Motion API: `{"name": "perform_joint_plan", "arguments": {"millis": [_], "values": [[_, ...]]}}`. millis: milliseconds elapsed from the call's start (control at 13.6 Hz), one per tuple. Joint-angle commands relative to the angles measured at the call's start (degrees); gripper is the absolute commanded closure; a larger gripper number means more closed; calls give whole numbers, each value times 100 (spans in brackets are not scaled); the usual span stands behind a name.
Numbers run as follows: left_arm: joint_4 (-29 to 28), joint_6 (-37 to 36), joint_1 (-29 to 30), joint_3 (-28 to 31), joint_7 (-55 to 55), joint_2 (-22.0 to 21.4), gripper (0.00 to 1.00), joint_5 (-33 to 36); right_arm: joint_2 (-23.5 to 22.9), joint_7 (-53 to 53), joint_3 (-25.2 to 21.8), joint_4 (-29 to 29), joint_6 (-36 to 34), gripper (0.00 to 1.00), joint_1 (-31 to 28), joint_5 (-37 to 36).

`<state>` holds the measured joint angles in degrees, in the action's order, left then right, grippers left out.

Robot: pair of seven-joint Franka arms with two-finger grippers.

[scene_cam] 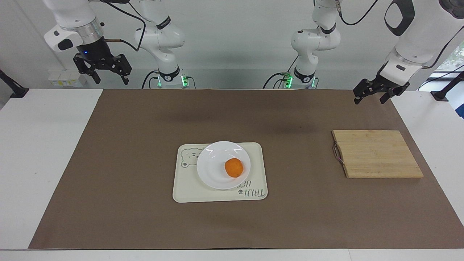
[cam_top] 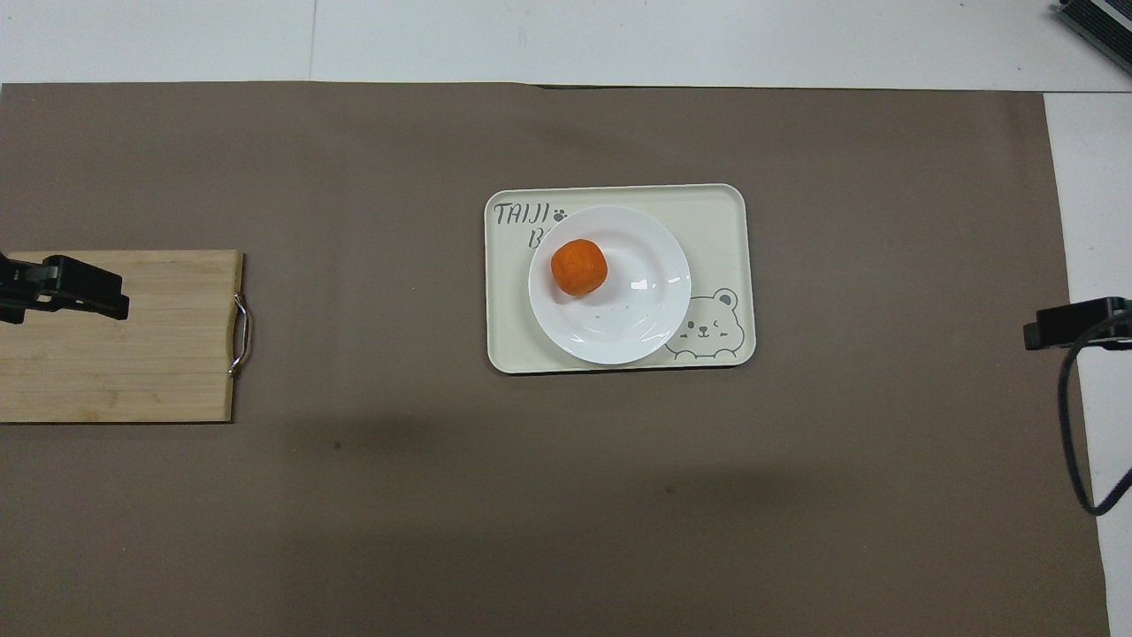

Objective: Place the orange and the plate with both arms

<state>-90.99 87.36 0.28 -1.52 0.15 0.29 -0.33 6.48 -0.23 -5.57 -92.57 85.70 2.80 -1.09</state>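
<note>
The orange lies in the white plate, on the side away from the robots. The plate rests on a cream tray at the middle of the mat. My left gripper hangs open and holds nothing, raised at the left arm's end of the table, by the wooden board. My right gripper hangs open and holds nothing, high over the right arm's end of the table. Both are well apart from the plate.
A wooden cutting board with a small metal handle lies on the brown mat toward the left arm's end. White tabletop borders the mat at both ends. A black cable hangs from the right arm.
</note>
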Motion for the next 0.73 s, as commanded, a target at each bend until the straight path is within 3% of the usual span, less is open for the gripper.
{"name": "perform_joint_plan", "arguments": {"millis": [0,660], "values": [[-41,-70,25,-15,-32,-73,0,-2,-77,76,39,133,-27,0,-60,-58],[-41,-70,25,-15,-32,-73,0,-2,-148,85,21,239,-45,0,-60,-67]]}}
